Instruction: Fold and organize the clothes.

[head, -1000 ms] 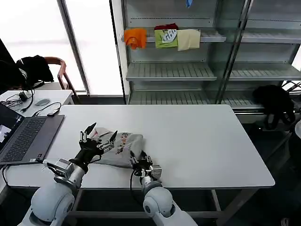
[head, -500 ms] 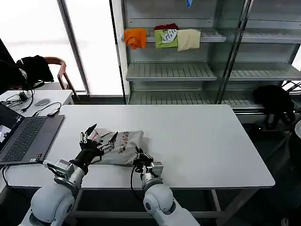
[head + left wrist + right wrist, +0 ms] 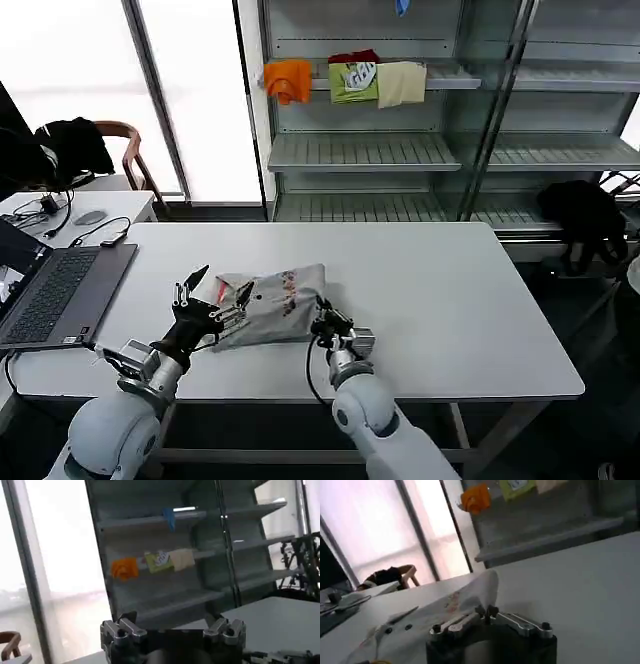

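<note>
Grippers sit nearest the robot, both at the front edge of a white table (image 3: 450, 290). The right gripper (image 3: 330, 322) is at the near right corner of a light grey shirt (image 3: 270, 305); in the right wrist view its fingers (image 3: 470, 621) come together with the grey cloth against their tips, so it appears to pinch the shirt's edge. The left gripper (image 3: 205, 293) hovers over the shirt's left end with its fingers spread, holding nothing.

The shirt lies in a loose, partly folded bundle near the table's front edge, left of centre. A small multicoloured print (image 3: 288, 290) shows on its top side, and a bit of pink shows at its left end.

This looks like a shift of the whole folded shirt, with the right gripper dragging it to the right by its corner. The next move probably calls for laying that corner flat, letting go, and having the left gripper press or tidy the opposite end so the bundle becomes a neat rectangle.

To the left, a laptop (image 3: 50, 290) sits open on the table's corner. Farther back stands a metal shelf unit (image 3: 400, 150), with orange, green and cream folded clothes (image 3: 345, 80) on an upper shelf. A black garment (image 3: 580, 215) hangs at the far right.
</note>
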`<state>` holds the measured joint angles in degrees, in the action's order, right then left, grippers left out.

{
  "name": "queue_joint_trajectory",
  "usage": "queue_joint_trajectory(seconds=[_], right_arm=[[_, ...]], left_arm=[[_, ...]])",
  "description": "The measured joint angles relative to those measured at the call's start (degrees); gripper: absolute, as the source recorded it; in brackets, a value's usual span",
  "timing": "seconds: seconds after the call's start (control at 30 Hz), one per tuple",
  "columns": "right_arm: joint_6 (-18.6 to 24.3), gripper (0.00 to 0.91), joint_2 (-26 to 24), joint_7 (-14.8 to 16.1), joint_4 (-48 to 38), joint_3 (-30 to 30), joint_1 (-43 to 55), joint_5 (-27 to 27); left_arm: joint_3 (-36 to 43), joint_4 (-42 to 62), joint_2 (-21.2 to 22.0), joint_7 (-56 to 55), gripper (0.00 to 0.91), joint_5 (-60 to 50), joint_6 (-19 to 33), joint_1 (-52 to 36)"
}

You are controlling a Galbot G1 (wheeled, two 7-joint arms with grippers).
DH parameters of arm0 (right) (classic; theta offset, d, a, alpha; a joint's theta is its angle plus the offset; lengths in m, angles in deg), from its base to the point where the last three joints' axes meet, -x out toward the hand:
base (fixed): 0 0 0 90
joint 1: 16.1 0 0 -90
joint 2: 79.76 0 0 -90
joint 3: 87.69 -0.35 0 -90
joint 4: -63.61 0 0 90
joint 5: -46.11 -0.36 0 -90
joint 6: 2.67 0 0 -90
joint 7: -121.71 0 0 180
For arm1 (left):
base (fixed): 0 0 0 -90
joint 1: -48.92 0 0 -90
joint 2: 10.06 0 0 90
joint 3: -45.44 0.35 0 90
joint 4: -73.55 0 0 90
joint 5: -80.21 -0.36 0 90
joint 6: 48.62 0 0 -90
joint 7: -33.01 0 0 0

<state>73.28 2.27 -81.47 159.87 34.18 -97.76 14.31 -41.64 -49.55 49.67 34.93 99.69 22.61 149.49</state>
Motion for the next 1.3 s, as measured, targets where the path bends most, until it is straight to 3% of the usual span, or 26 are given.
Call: queue_joint_trajectory(seconds=[0.27, 0.3, 0.57, 1.0, 1.3], right_arm=[[0.77, 0.02, -3.46, 0.72, 1.5, -3.43, -1.76, -1.66], [0.79, 0.907, -3.93, 0.76, 1.76, -3.92, -2.04, -1.88], [1.34, 0.907, -6.92, 1.22, 3.55, -7.03, -4.21, -2.26], [0.52, 0.907, -15.18, 1.79, 10.51, -15.06, -9.6, 3.58], [6.16, 0.907, -22.5, 2.11, 20.7, -25.15, -20.0, 5.63]], left_arm=[[0.63, 0.12, 0.09, 0.02, 0.907, 0.0, -0.18, -0.43], [0.7, 0.12, 0.09, 0.05, 0.907, 0.0, -0.24, -0.43], [0.99, -0.05, -0.01, 0.3, 0.907, 0.0, -0.53, -0.34], [0.44, -1.4, -0.26, -0.3, 0.907, 0.76, -0.79, 1.27], [1.4, -4.36, 1.22, -3.99, 0.907, 2.25, -0.97, 5.03]])
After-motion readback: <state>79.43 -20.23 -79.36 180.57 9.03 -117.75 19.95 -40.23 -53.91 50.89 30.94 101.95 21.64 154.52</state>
